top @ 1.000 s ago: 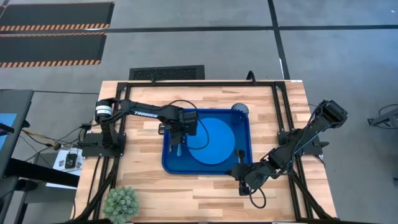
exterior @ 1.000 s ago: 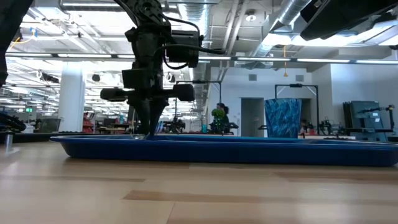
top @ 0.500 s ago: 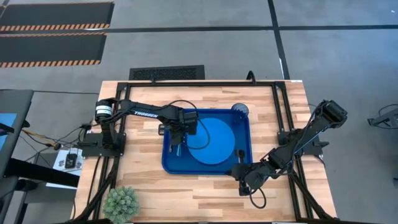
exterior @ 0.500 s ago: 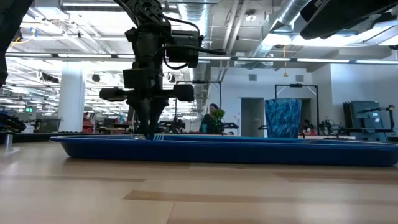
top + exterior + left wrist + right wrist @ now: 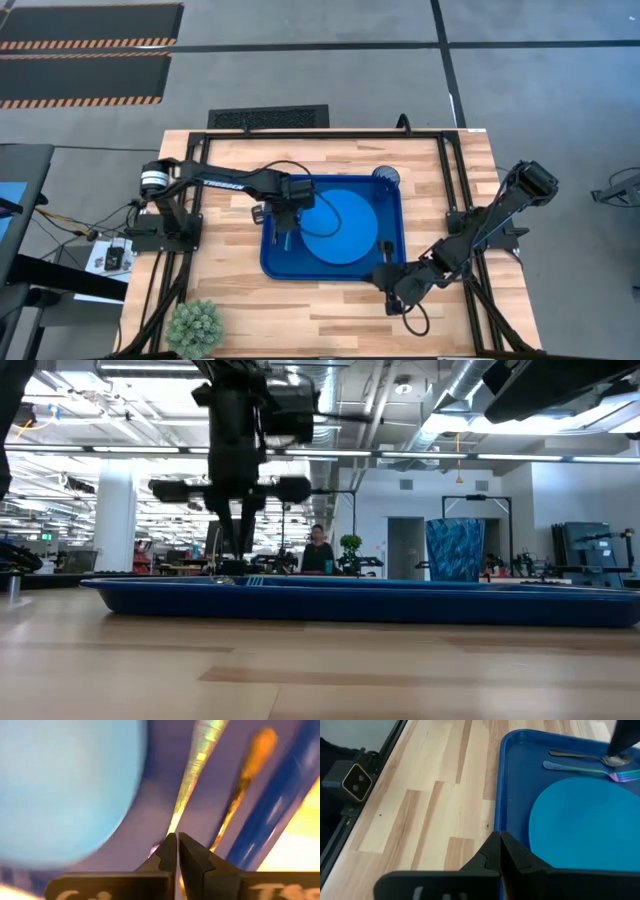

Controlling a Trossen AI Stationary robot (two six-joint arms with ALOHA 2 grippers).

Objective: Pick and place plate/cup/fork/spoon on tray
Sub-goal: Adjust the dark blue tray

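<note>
Because the blue plate point(image 5: 338, 228) fills the middle and right of the tray point(image 5: 392, 190), the cutlery lies in the narrow strip along the tray's left rim in the high view, which seems the only free floor left. In the right wrist view the spoon point(image 5: 580, 756) lies nearest that rim with the fork point(image 5: 590, 769) just beside it, between spoon and plate, both flat on the tray. The left pincer point(image 5: 285, 222) hangs over this strip with its fingers together and nothing clamped between them; I judge it has nothing left to carry there. The right pincer point(image 5: 390, 287) waits over the bench just off the tray's lower right corner, fingers likewise together and empty.

The cup point(image 5: 386, 176) stands at the tray's upper right corner; from above it is hard to say whether it sits inside the rim or on the bench against it. In the low view the tray wall hides plate and spoon but not the fork's tines, and the left wrist view is too smeared to separate the two utensils with confidence. A potted plant point(image 5: 193, 326) sits at the bench's lower left.
</note>
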